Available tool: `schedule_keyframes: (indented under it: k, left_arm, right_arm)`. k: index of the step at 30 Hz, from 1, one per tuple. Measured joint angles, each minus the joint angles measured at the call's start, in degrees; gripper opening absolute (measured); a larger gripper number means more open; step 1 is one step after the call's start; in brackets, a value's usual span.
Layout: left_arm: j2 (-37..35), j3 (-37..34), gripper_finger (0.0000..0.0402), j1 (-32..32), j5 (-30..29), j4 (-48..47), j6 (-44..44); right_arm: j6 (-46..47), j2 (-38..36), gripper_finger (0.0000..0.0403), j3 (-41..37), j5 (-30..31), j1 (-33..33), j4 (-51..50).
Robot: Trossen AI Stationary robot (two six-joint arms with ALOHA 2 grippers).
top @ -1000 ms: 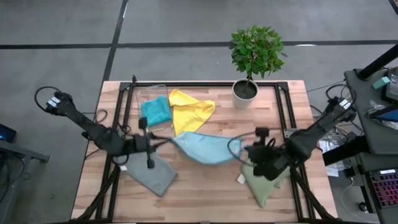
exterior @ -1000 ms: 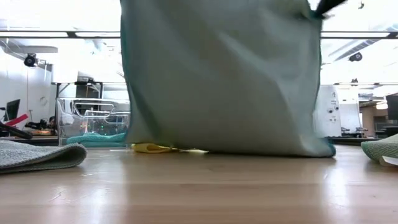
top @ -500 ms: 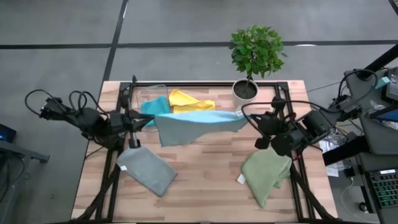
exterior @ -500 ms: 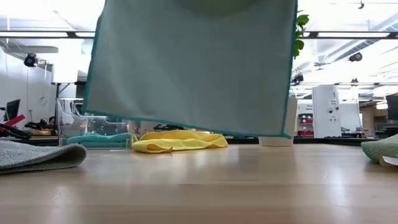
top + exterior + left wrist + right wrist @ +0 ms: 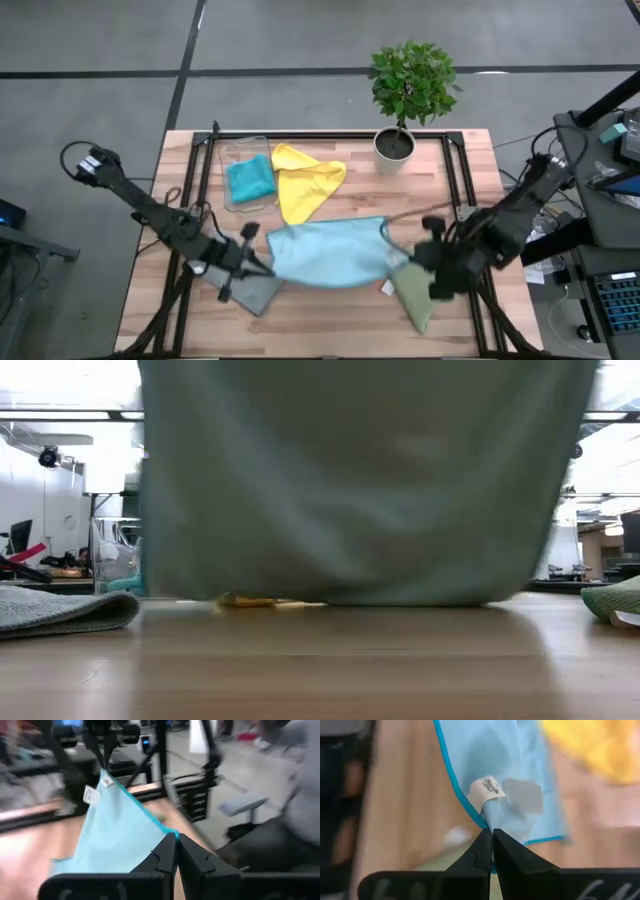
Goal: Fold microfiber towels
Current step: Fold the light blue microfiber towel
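Note:
A light blue towel is stretched between my two grippers over the middle of the table. In the low view the light blue towel hangs like a curtain, its lower edge down at the tabletop. My left gripper is shut on its left corner, my right gripper on its right corner. A grey towel lies under the left gripper, an olive green towel under the right one. A yellow towel lies farther back. A teal towel rests in the bin. My left gripper pinches a corner of the light blue towel between its two shut fingers, coming about level from the table's left. The cloth spreads away from the fingers, drawn out toward the other arm. My right gripper pinches the opposite corner, just beside the white tag, between its shut fingers, slanting down from the right. The towel hangs below and away from the fingers.
A clear plastic bin stands at the far left. A potted plant stands at the far right. Black frame rails run along both table sides. Bare wood shows along the near edge.
Both grippers swung toward the far edge, lifting the light blue towel clear and spreading it wide. They then came back toward the near edge and sank. The towel now hangs spread between them with its lower edge down at the table.

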Motion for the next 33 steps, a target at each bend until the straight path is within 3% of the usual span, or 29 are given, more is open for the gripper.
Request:
schedule_keyframes:
  k: [7, 13, 18, 28, 33]
  left_arm:
    - [15.24, 1.85, 0.0, -3.97, 2.04, 3.61, -17.64]
    - [23.91, 3.83, 0.0, -3.98, 7.25, 2.83, -26.51]
    - [25.35, 4.2, 0.0, -3.77, 7.01, 0.32, -27.61]
    - [22.11, 4.22, 0.0, -2.98, -4.54, -19.13, -33.7]
    - [22.56, 4.15, 0.0, -0.85, -6.19, -23.78, -34.88]
  right_arm:
    - [8.92, 3.73, 0.0008, -9.42, -10.89, 4.45, 13.27]
    - [9.08, 5.21, 0.0008, -16.89, -16.37, 3.85, 27.59]
    - [8.33, 4.96, 0.0008, -19.41, -15.15, 0.6, 26.64]
    - [-1.13, 4.7, 0.0008, -20.57, -14.2, -11.17, 20.19]
    - [-4.69, 4.7, 0.0008, -21.45, -14.19, -17.38, 18.1]
